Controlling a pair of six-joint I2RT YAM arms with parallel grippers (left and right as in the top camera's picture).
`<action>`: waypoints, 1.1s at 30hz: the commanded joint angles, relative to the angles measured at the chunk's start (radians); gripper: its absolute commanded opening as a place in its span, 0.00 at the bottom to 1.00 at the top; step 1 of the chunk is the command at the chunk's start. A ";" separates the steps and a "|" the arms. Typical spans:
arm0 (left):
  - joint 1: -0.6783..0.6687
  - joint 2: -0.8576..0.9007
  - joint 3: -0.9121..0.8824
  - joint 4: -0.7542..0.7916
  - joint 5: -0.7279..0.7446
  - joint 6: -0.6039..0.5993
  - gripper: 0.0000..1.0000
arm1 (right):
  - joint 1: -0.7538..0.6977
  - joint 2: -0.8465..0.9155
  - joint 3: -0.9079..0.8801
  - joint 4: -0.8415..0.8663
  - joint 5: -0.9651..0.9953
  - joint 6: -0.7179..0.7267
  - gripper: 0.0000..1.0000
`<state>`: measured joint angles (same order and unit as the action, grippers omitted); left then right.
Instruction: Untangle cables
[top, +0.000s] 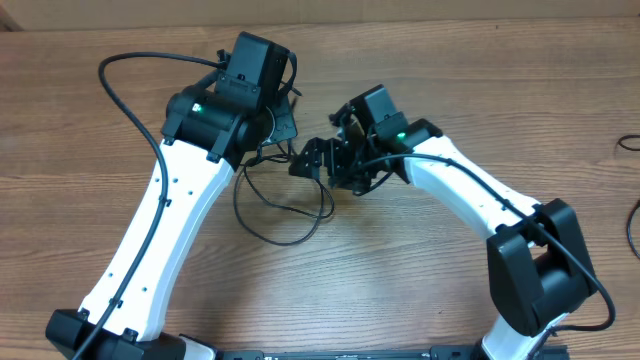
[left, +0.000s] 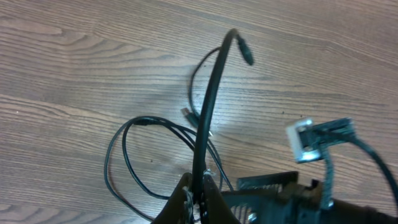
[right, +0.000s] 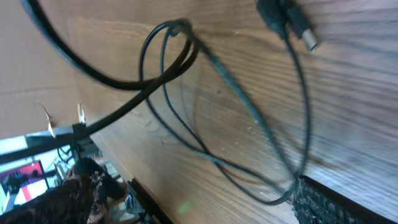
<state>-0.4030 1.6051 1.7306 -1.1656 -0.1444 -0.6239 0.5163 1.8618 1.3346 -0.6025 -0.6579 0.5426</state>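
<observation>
Thin black cables (top: 283, 222) lie in loose overlapping loops on the wooden table between the two arms. My left gripper (left: 200, 194) is shut on one cable (left: 208, 106), which rises from the jaws in an arc to its plug end (left: 245, 53). More loops (left: 124, 163) and a small metal-tipped plug (left: 186, 113) rest on the wood below. In the overhead view the left gripper (top: 280, 125) sits just left of my right gripper (top: 318, 160), which is open and low over the loops. One right finger (right: 329, 205) shows beside a cable loop (right: 249, 118); another plug (right: 298, 25) lies beyond.
The table's front edge (right: 134, 186) runs close below the loops in the right wrist view. The arms' own thicker black wires (top: 125, 75) arch over the table at the left and right. Bare wood (top: 420, 280) spreads in front of the cables.
</observation>
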 joint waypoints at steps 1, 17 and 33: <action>0.012 -0.034 0.018 0.003 -0.020 0.023 0.04 | 0.022 -0.030 -0.002 0.009 -0.006 0.011 1.00; 0.050 -0.140 0.018 0.006 -0.019 0.183 0.04 | 0.027 -0.030 -0.002 0.010 0.132 -0.043 1.00; 0.050 -0.188 0.018 0.187 0.149 0.302 0.04 | 0.125 -0.029 -0.002 0.086 0.281 -0.190 0.90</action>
<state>-0.3573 1.4368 1.7306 -1.0073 -0.0612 -0.3542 0.5941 1.8618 1.3346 -0.5179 -0.5041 0.4133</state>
